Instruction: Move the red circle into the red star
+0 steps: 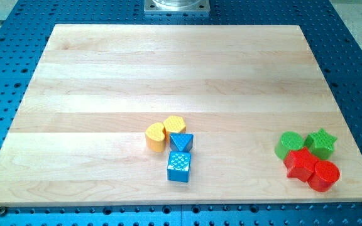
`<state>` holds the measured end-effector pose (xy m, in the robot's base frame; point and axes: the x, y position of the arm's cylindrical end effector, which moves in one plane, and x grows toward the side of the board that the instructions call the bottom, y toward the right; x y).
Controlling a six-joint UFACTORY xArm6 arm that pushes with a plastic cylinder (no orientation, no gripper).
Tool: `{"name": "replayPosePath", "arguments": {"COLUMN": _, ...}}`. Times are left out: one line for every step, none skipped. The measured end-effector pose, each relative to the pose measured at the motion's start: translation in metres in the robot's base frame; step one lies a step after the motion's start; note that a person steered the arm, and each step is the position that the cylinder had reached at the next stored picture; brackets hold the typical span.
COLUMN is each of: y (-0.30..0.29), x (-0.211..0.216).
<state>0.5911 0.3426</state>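
The red circle (324,175) lies near the board's bottom right corner. It touches the red star (301,164) on that star's right side. A green circle (289,144) and a green star (321,142) sit just above the two red blocks, touching them. My tip does not show in the camera view, and neither does the rod.
Near the bottom middle of the wooden board (168,69) are a yellow heart-like block (156,136), a second yellow block (175,125), a blue triangle (181,141) and a blue cube (179,166). The arm's metal base (176,5) is at the view's top. Blue perforated table surrounds the board.
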Motion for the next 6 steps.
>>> {"name": "replayPosePath", "arguments": {"y": -0.021, "x": 0.025}}
{"name": "replayPosePath", "arguments": {"y": -0.065, "x": 0.027}}
{"name": "replayPosePath", "arguments": {"y": -0.113, "x": 0.027}}
{"name": "replayPosePath", "arguments": {"y": -0.118, "x": 0.026}}
{"name": "replayPosePath", "arguments": {"y": -0.141, "x": 0.015}}
{"name": "replayPosePath", "arguments": {"y": -0.186, "x": -0.02}}
